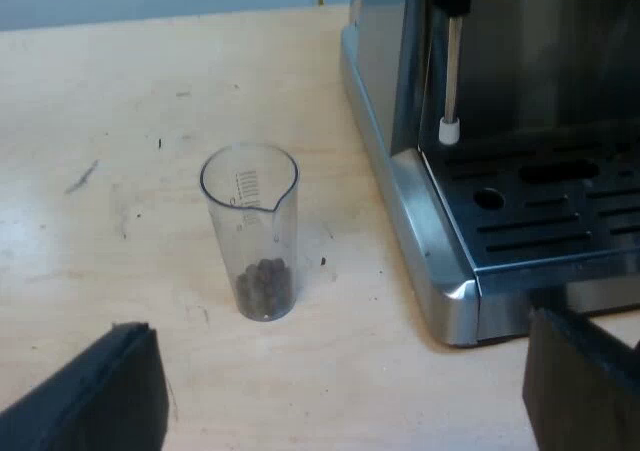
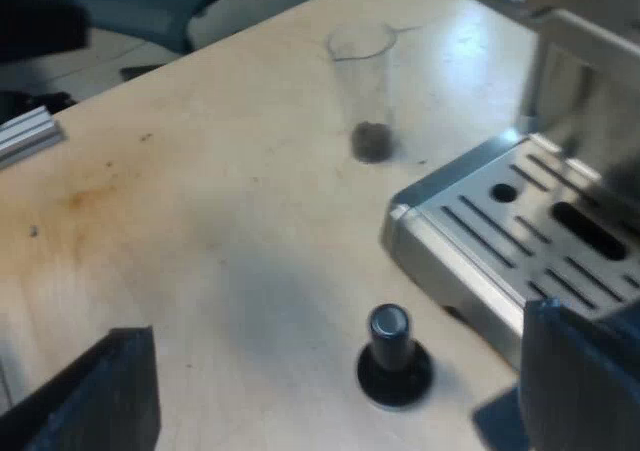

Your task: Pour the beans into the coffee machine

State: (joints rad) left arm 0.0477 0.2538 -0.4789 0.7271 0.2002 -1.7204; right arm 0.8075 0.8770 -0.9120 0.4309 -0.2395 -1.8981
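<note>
A clear measuring glass point(image 1: 254, 233) stands upright on the wooden table, with dark coffee beans point(image 1: 264, 283) in its bottom. It is beside the espresso machine point(image 1: 470, 201), close to the corner of the drip tray. My left gripper point(image 1: 340, 396) is open, its two black fingers wide apart with nothing between them, a short way from the glass. In the right wrist view the measuring glass point(image 2: 366, 86) stands farther off, near the espresso machine's drip tray point(image 2: 520, 231). My right gripper point(image 2: 340, 391) is open and holds nothing, above the tamper.
A tamper with a black knob point(image 2: 393, 356) stands upright on the table by the drip tray's corner. The steam wand point(image 1: 452, 71) hangs over the tray. A metal rail point(image 2: 28, 131) lies at the table's edge, with a chair beyond it.
</note>
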